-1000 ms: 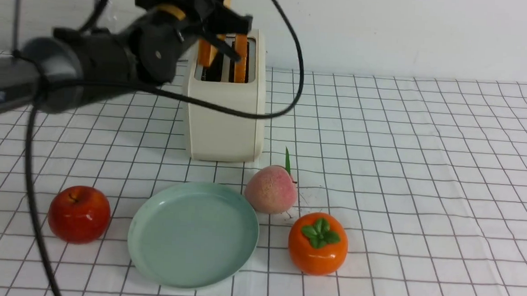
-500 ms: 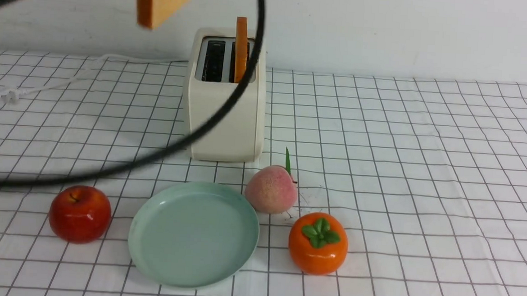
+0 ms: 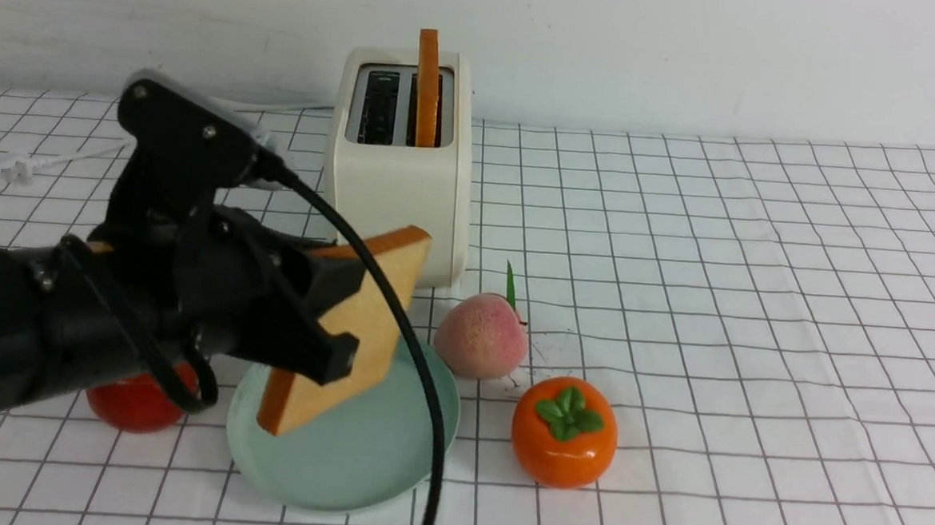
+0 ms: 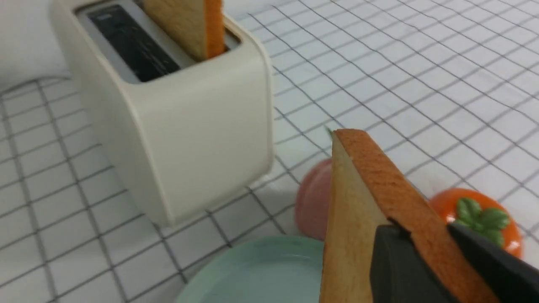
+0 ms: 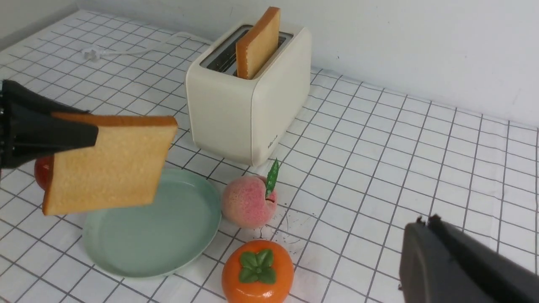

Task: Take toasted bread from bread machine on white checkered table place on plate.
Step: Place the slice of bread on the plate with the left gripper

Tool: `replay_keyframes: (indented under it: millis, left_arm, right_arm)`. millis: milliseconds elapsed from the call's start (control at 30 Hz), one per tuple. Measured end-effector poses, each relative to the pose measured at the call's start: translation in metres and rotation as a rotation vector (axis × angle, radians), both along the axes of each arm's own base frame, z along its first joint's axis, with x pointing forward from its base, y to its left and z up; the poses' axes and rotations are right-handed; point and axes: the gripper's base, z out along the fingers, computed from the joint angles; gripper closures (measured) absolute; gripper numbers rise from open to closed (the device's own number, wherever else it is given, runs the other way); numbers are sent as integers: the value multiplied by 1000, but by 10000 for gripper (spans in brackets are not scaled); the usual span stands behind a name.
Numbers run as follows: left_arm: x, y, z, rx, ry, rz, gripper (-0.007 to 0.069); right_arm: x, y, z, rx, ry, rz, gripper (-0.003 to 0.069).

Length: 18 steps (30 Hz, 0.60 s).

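"What was the table (image 3: 713, 307) like?"

"Covered in white cloth with a thin dark grid, with a plain pale wall (image 3: 686, 58) behind it."

"And the toaster (image 3: 398, 203)?"

"Cream-white, at the back of the table. One slice of toast (image 3: 427, 92) stood upright in its right-hand slot, poking out above the top; the left-hand slot was empty. A white cord with a plug (image 3: 16, 167) lay to its left."

"Anything on the plate (image 3: 345, 456)?"

"No, the pale green plate was bare. The other slice of toast (image 3: 368, 329) hung tilted above it, pinched in the left gripper (image 3: 345, 316)."

"The right gripper (image 5: 429, 221)?"

"Closed, with nothing in it."

"What was around the plate?"

"A red apple (image 3: 136, 401) to the left, partly hidden by the left arm (image 3: 139, 277); a peach (image 3: 481, 335) with a green leaf just beside the rim, at the back right; and an orange persimmon (image 3: 564, 432) to the right."
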Motion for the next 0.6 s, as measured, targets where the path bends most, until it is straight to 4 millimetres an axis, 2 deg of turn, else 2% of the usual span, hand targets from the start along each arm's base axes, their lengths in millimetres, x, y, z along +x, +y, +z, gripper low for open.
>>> replay_keyframes:
  millis: [133,267,333,400,467,533,600]
  left_arm:
    - [-17,-12,2,-35,134,-180,511]
    - [-30,-11,8,64,247,-266,511]
    - [-28,-5,16,126,262,-230,511]
    - [-19,9,27,226,228,-88,511]
    - [-15,14,31,257,200,-29,511]
    - [-7,19,31,302,173,50,511]
    - [0,12,21,348,186,61,511]
  right_arm:
    - [-1,0,-1,2,14,4,678]
    - [-1,0,-1,4,15,5,677]
    - [-1,1,-1,4,16,5,677]
    - [-1,1,-1,6,19,6,677]
    - [-1,1,-1,7,20,7,677]
    - [-1,1,-1,11,26,10,677]
    - [-2,1,-2,14,35,13,677]
